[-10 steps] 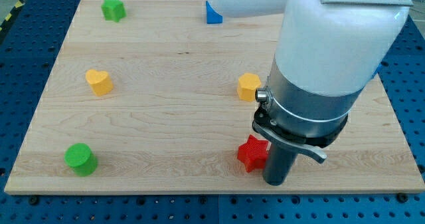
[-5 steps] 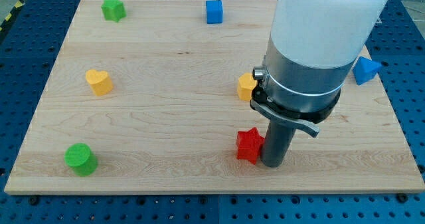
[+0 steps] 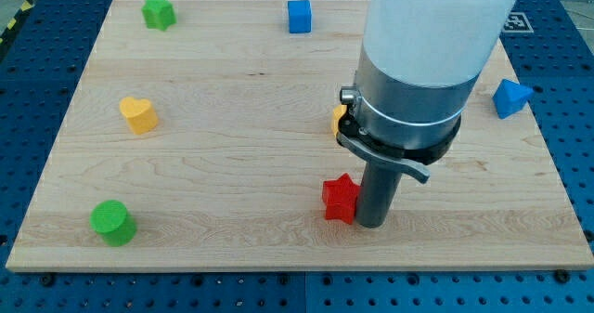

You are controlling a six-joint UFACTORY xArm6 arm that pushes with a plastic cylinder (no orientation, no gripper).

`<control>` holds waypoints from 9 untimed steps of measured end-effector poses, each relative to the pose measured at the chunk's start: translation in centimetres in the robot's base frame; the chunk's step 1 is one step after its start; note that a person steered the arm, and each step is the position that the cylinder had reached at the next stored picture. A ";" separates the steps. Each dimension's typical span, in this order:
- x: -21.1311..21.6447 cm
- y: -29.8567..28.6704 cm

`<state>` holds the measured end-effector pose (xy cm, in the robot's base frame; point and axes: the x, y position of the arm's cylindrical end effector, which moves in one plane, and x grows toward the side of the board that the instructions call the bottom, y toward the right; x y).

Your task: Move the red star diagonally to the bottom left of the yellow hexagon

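Note:
The red star (image 3: 339, 199) lies on the wooden board (image 3: 232, 146) right of centre, towards the view's bottom. My tip (image 3: 369, 224) stands against the star's right side. The yellow hexagon (image 3: 340, 120) is above the star, mostly hidden behind the arm's body, with only its left edge showing. The star sits almost straight below that visible edge.
A green star (image 3: 159, 12) is at the top left, a blue cube (image 3: 298, 16) at the top centre, a blue block (image 3: 510, 97) near the board's right edge. A yellow heart (image 3: 138, 114) is at the left, a green cylinder (image 3: 112, 222) at the bottom left.
My tip has moved left and slightly up, pushing the red star a little left and up. The arm's body now covers more of the yellow hexagon.

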<state>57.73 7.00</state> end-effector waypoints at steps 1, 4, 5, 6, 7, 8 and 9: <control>0.0 -0.8; -2.1 -5.1; -2.6 -5.1; -2.8 -5.1; -2.9 -5.1; -3.8 -5.1; -5.5 -5.1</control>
<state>52.20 1.89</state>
